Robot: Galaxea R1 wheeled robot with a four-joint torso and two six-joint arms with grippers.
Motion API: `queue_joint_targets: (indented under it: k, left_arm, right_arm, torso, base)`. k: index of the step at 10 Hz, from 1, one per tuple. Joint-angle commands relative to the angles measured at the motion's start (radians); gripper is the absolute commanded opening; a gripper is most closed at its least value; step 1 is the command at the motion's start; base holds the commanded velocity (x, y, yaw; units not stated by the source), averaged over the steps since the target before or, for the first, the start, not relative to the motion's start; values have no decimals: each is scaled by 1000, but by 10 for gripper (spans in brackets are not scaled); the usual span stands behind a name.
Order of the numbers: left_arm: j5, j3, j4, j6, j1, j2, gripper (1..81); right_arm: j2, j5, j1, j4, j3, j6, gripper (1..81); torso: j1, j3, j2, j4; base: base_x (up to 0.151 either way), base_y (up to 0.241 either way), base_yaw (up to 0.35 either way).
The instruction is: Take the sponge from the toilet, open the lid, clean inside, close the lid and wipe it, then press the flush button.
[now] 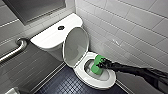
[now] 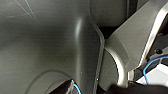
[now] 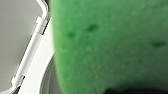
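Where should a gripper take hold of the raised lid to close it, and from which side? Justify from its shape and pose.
Probably the free top rim of the lid, approached from above and in front. It stands open, leaning back towards the tank, so its back is hard to reach; the thin upper edge suits a pinch and gives the most leverage.

We see the head view brightly and evenly lit, with soft glare on the wall tiles (image 1: 115, 42), a pale sheen on the raised lid (image 1: 75, 46), a general blur, and lines that bow toward the edges. The left wrist view is dim and grey, crossed by one faint reflected streak. In the right wrist view the sponge (image 3: 107, 45) is so close that we find it wholly out of focus.
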Motion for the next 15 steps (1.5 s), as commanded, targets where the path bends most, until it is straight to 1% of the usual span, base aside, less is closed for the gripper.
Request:
queue_joint_targets:
  k: [1,2,3,5,7,9,13,15]
  left_arm:
    - [92,18,-8,5,37,-5,811]
    - [90,20,-6,5,37,-4,811]
    - [90,21,-6,6,37,-2,811]
    - [90,20,-5,6,37,1,811]
    - [90,21,0,6,34,5,811]
    - [90,23,0,6,31,13,811]
    - [90,23,1,11,31,19,811]
    - [90,21,3,12,31,30,811]
  right_arm:
    - [-176,-5,70,-2,195,28,10]
    - [-253,-4,46,-5,275,33,10]
    - [-305,3,18,-4,311,31,10]
    - [-370,53,-46,-2,336,36,10]
    - [-442,61,-112,-1,391,39,10]
    - [-504,91,-181,2,435,39,10]
    - [-654,190,-342,10,541,47,10]
    - [-734,203,-391,9,641,45,10]
  torso:
    - [0,0,0,0]
    - [0,0,0,0]
    - [0,0,0,0]
    - [0,0,0,0]
    - [0,0,0,0]
    - [0,0,0,0]
    - [0,0,0,0]
    - [0,0,0,0]
  base:
    - [0,0,0]
    - [0,0,0]
    - [0,0,0]
    - [0,0,0]
    - [0,0,0]
    - [0,0,0]
    - [0,0,0]
    - [0,0,0]
